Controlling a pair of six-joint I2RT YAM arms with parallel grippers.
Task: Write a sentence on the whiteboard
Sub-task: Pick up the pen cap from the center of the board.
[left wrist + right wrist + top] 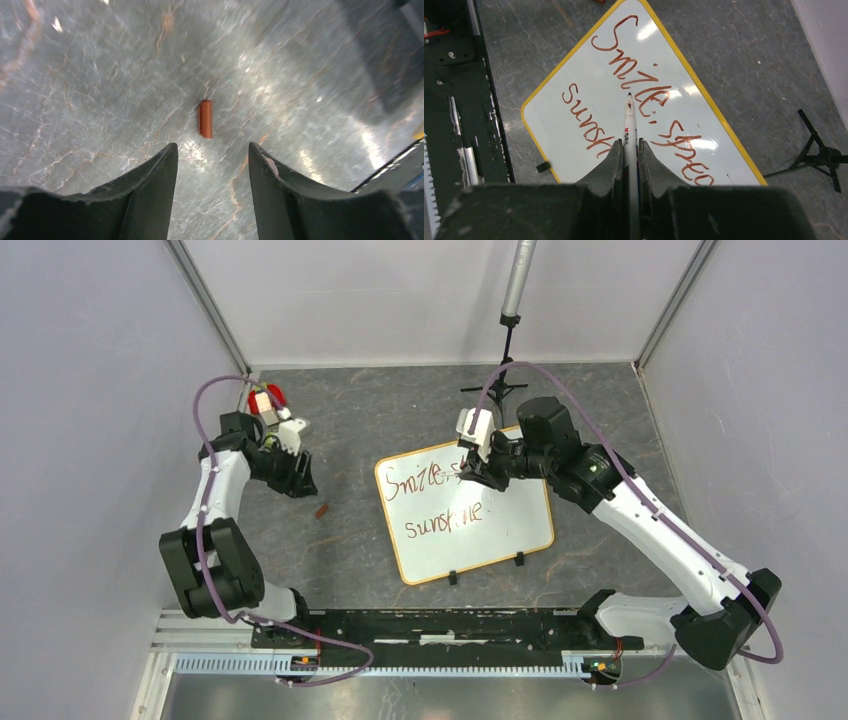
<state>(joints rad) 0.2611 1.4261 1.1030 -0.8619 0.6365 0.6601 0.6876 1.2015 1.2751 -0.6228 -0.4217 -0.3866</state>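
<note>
Nearest in the overhead view, along the near edge of the dark grey veined bench point(380, 410): long black mounting rail point(440, 625) with both arm bases on it.

Beyond the rail and right of centre, flat on the bench: white rectangular whiteboard point(500, 540) with rounded corners and a thin orange-yellow frame. Turned at a slant, with two small black clips point(452, 578) on its near edge. Carries the sentence point(420, 481) in thin dark red handwriting, in two lines. Upper line, from the right wrist: "Smile," then "sprea", the rest hidden behind the fingers. Lower line, from above: "sunshine".

Over the far part of the board: right gripper point(630, 145), clamped on a slim white marker pen point(629, 120) jutting forward between the fingers. Dark tip close beside the last letters of "Smile". Held well above the board, not touching it.

Well to the left of the board, above bare bench: left gripper point(212, 150), fingers apart, nothing between them. Just beyond its fingertips, lying alone on the bench: small orange-red cylinder point(205, 119), seemingly a pen cap. From above, placed between that gripper and the board's left corner, touching neither.

At the far side, beyond the board: small black tripod stand point(497, 388) under a grey pole point(518, 280). Plain pale walls on three sides.
</note>
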